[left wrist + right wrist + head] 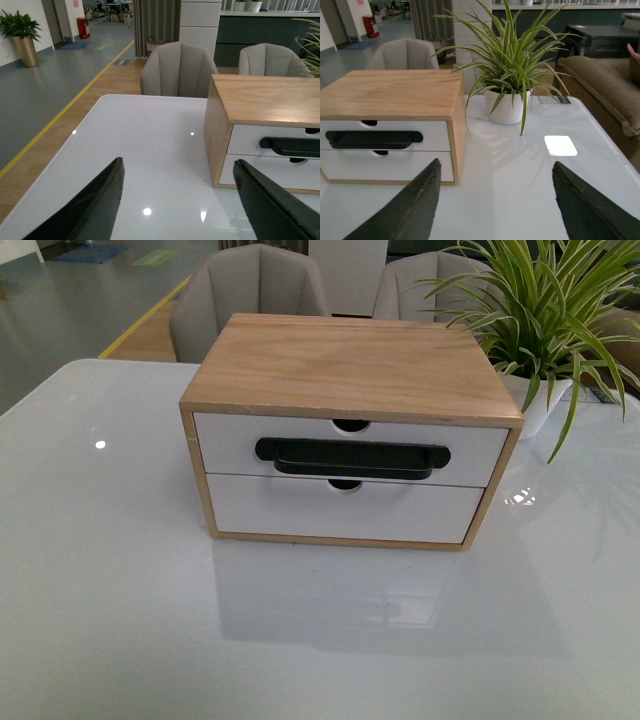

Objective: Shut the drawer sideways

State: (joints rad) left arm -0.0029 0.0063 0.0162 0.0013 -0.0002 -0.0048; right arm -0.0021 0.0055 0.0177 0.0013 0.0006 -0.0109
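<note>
Already you have little left to push: the wide white-fronted drawer with the long black bar handle (350, 452) sits in the upper slot of the light-wood cabinet (350, 365), in the middle of the glossy white bench (110, 600), and its panel looks flush or nearly flush with the frame. I cannot tell whether a small gap remains.

Your main risk, as I judge it, is shoving the whole cabinet. It stands loose on a slick top, so a press landing on the frame or off-centre on the panel could slide or twist it rather than seat the drawer. A fingertip could also catch under the black handle, or land on the plain white lower drawer (340, 508) instead.

Your left claw (177, 200) is spread wide and empty, near and to the left of the cabinet. Your right claw (495, 202) is likewise wide and empty, near its right corner.

Watch the spider plant in its white pot (506, 107) just right of the cabinet; its leaves overhang the right arm's path. Grey chairs (250, 295) stand beyond the far edge, out of the way.
</note>
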